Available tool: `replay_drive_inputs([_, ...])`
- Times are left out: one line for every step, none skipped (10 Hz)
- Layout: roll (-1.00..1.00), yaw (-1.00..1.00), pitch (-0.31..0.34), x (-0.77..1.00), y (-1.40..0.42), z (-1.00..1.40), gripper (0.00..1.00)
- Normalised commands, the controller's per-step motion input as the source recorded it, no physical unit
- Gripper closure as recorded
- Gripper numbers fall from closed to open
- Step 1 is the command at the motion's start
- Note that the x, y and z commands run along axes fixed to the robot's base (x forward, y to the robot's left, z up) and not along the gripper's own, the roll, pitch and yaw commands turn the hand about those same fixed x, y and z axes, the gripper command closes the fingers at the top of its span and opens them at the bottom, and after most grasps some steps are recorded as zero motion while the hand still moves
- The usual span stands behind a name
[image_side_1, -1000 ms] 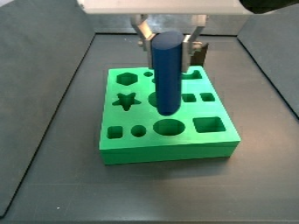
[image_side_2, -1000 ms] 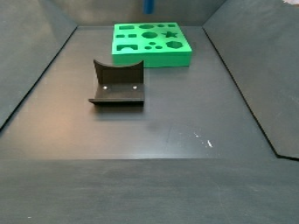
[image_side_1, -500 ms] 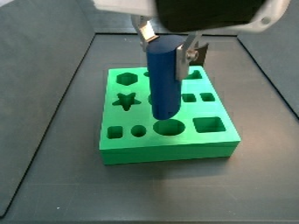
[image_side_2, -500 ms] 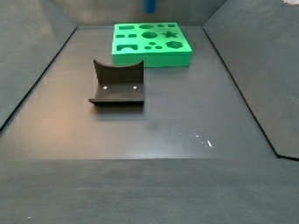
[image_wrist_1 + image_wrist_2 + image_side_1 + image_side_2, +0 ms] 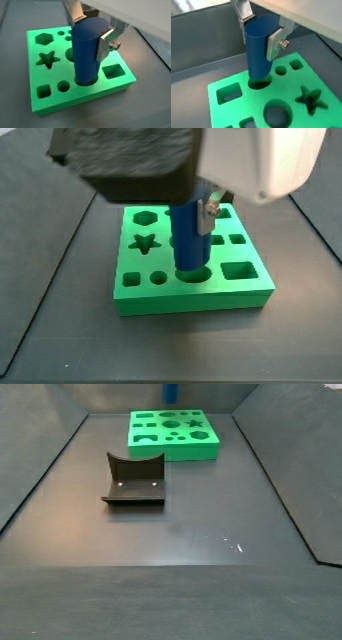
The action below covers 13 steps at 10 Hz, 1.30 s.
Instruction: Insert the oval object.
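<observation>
We see the gripper (image 5: pixel 93 34) clamped on the oval object (image 5: pixel 88 50) — it has descended, its tip now above the green block (image 5: pixel 47 95)'s oval hole — insertion has not begun yet.

pincer: it stands over the green block (image 5: pixel 191 278), its silver fingers (image 5: pixel 107 42) closed on the upper part of the blue oval object (image 5: pixel 89 50); midpoint at pincer (image 5: pixel 92 36).
oval object: upright, its lower end above the oval opening of the block in both wrist views (image 5: pixel 260 50), so that opening is still empty.
block top: star hole (image 5: pixel 46 59), hexagon hole (image 5: pixel 44 38) and square hole (image 5: pixel 112 71) lie uncovered beside the peg.
arm housing: fills the upper part of a side view (image 5: pixel 174 163), hiding the space above the block.
fixture: the dark fixture (image 5: pixel 134 480) stands on the tabletop (image 5: pixel 174 534) near the block, apart from it.
tabletop: bare floor spreads beyond the fixture.
</observation>
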Motion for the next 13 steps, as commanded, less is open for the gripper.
replay_drive_inputs([0.12,-1.00,-0.056,0.05,-0.01,-0.16,1.00])
replay_drive_inputs([0.13,-0.96,-0.053,0.09,-0.01,-0.17,1.00])
replay_drive_inputs([0.15,-0.88,-0.046,0.19,-0.03,-0.19,1.00])
replay_drive_inputs([0.08,-0.82,-0.013,0.26,-0.03,-0.24,1.00])
replay_drive_inputs([-0.01,-0.74,0.000,0.35,-0.03,-0.23,1.00])
replay_drive_inputs([0.00,-0.62,0.000,0.39,0.00,-0.24,1.00])
replay_drive_inputs([0.00,-0.13,0.024,0.02,0.00,-0.02,1.00])
replay_drive_inputs([0.00,0.00,0.000,0.00,0.00,-0.07,1.00])
replay_drive_inputs([0.16,0.00,0.000,0.00,0.00,-0.41,1.00])
replay_drive_inputs([0.15,0.00,0.000,-0.15,0.00,-0.37,1.00])
replay_drive_inputs([0.00,0.00,0.000,-0.03,0.18,-0.19,1.00])
replay_drive_inputs([0.00,0.00,0.027,0.00,0.15,-0.11,1.00])
replay_drive_inputs([0.02,-0.10,0.036,0.00,0.19,-0.11,1.00])
